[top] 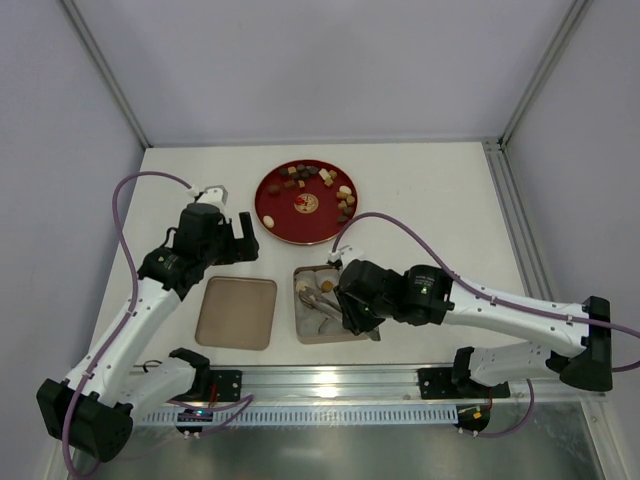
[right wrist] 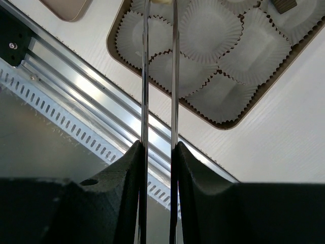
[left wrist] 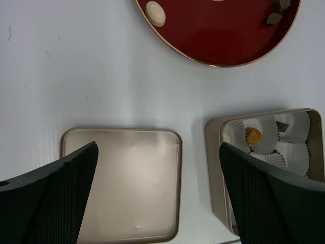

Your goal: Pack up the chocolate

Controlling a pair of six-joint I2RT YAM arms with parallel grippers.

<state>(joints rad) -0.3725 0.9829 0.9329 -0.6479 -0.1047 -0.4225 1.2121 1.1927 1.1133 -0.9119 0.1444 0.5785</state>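
Several pieces of chocolate lie on a red round plate; the left wrist view shows a cream one and dark ones on it. A square tin holds white paper cups. One cup has a golden chocolate in it, another a brown one. My right gripper is shut on metal tongs, whose blades reach over the tin. A pale bit shows between the blades at the frame's top edge. My left gripper hangs open behind the lid, holding nothing.
The tin's flat lid lies left of the tin. A metal rail runs along the table's near edge, close under the tin. The plate stands just behind the tin. Grey walls close the table at the back and sides.
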